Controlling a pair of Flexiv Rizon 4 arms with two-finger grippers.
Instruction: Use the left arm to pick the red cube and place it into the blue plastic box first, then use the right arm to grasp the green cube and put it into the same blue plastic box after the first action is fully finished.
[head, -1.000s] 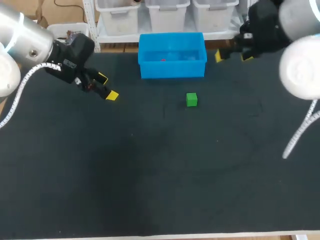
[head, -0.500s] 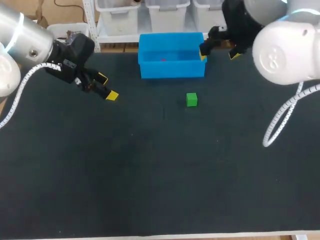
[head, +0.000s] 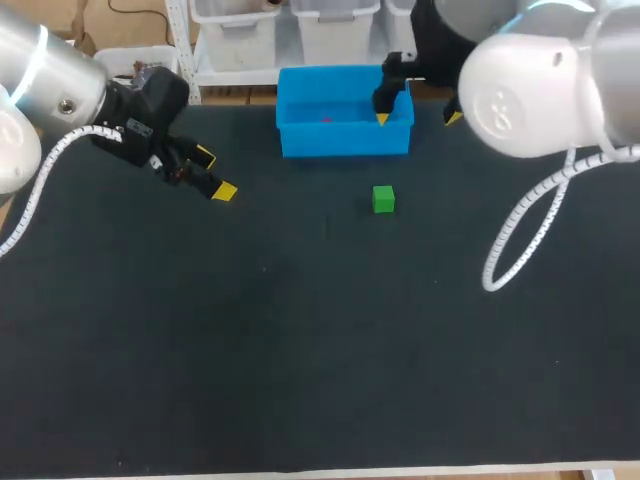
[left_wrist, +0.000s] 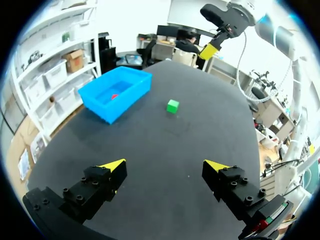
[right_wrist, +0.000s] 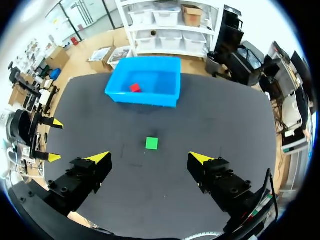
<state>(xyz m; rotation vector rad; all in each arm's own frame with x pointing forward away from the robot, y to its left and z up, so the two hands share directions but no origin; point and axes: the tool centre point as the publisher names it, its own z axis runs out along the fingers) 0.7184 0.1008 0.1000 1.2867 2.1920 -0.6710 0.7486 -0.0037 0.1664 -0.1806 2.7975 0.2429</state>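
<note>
The red cube (head: 326, 119) lies inside the blue plastic box (head: 344, 134) at the table's far middle; it also shows as the red cube (right_wrist: 135, 87) in the blue box (right_wrist: 145, 94) and the red cube (left_wrist: 114, 96) in the blue box (left_wrist: 113, 107). The green cube (head: 383, 199) (right_wrist: 151, 143) (left_wrist: 172, 105) sits on the black mat just in front of the box. My left gripper (head: 214, 174) (left_wrist: 162, 170) is open and empty, well left of the box. My right gripper (head: 416, 118) (right_wrist: 150, 159) hangs open, high above the box's right end, with the green cube ahead between its fingertips.
The black mat (head: 300, 340) covers the whole table. My right arm (head: 540, 80) crosses the far right corner, its white cable (head: 520, 235) looping down over the mat.
My right arm has swung left from the far right corner until its gripper hangs over the box's right end. The left arm, both cubes and the box have stayed put.
</note>
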